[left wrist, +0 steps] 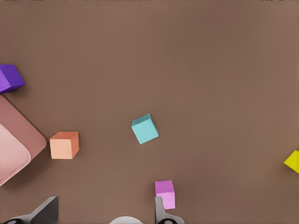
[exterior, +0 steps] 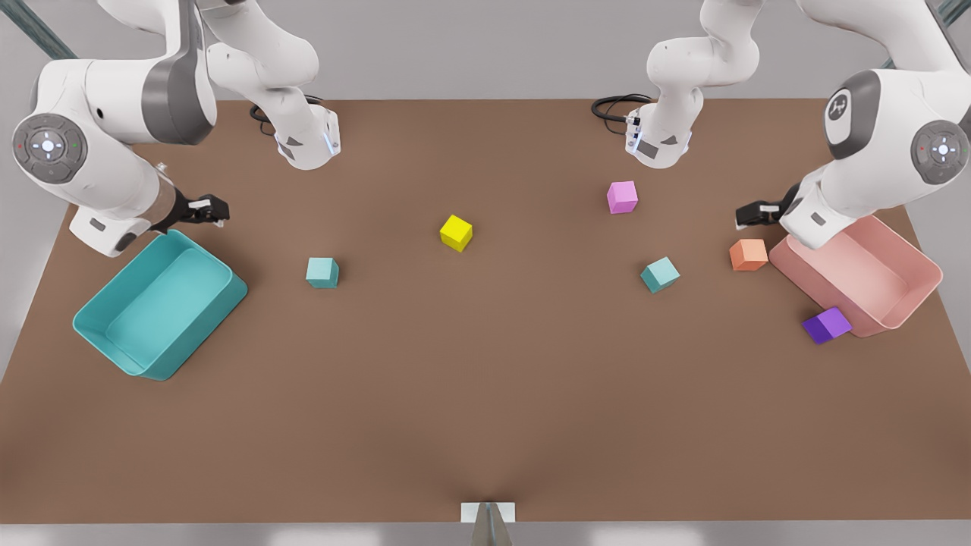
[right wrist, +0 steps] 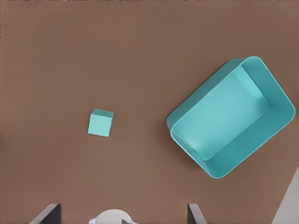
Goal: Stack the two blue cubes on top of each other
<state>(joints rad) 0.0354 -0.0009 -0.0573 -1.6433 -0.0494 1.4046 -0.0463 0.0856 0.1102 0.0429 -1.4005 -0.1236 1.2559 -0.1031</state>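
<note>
So nothing's been picked up yet. The two blue cubes sit well apart on the brown table (exterior: 485, 425), with the yellow cube (exterior: 456, 233) as the handy landmark between them: one teal cube (exterior: 322, 272) sits off to the front view's left of it and a bit nearer the camera, the other teal cube (exterior: 660, 274) off to the front view's right, turned at an angle.

The left gripper (left wrist: 105, 212) hangs above the table on the side with the pink bin (exterior: 865, 273), fingers spread wide with nothing between them; the angled teal cube lies just ahead of it, orange cube (exterior: 749, 255) and pink cube (exterior: 622, 197) close by. The right gripper (right wrist: 124, 213) hovers near the teal bin (exterior: 159, 315), also spread and empty, with the square-on cube in its sights.

My guess on handling: these look like small rigid, light blocks with smooth flat faces. Pinch across two opposite side faces, around mid-height. For the angled one the wrist needs turning to match its faces, otherwise it'll probably twist or squirt out.
</note>
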